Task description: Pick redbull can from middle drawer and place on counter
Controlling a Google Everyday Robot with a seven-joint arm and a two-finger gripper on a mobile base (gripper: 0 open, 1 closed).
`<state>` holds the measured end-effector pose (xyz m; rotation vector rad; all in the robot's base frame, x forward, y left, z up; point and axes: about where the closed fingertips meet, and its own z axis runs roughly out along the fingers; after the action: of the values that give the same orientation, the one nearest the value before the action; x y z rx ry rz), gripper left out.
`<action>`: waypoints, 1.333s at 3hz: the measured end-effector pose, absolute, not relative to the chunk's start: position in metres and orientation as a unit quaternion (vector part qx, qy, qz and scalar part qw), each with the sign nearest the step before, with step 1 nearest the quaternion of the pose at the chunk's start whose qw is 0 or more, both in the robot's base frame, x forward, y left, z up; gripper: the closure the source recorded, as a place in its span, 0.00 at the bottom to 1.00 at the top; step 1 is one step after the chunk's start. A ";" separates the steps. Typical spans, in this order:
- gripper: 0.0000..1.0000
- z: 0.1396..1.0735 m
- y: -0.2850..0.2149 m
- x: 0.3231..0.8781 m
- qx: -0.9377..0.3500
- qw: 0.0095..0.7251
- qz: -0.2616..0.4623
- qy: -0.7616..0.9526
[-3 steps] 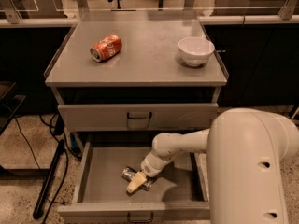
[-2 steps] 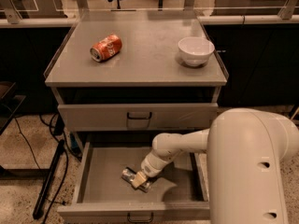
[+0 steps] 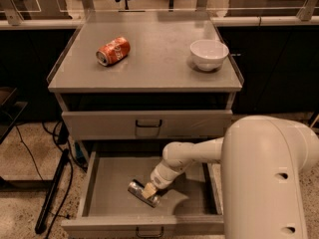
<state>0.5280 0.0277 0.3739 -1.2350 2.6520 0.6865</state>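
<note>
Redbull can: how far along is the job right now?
Done: the middle drawer is open. In hand: the gripper is down at the redbull can, which lies on its side on the drawer floor, not lifted. Left: lift it out and set it on the counter, which holds an orange can and a bowl.

1. Floor [image 3: 25, 193]: speckled stone, seen on my feed left of the cabinet.
2. Black cable [image 3: 30, 153]: trails across that floor.
3. Dark panels [image 3: 279, 68]: fill the right background.
4. Glass partition [image 3: 45, 1]: spans the top.
5. Gripper [image 3: 149, 190]: down inside the middle drawer [image 3: 114, 183].
</note>
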 end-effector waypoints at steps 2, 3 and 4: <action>1.00 0.403 0.021 0.518 -0.407 0.065 0.245 0.877; 1.00 0.441 0.010 0.507 -0.403 0.075 0.267 0.872; 1.00 0.478 -0.006 0.499 -0.397 0.094 0.268 0.873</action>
<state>0.4988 -0.0059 0.4776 -1.1773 2.5897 0.7937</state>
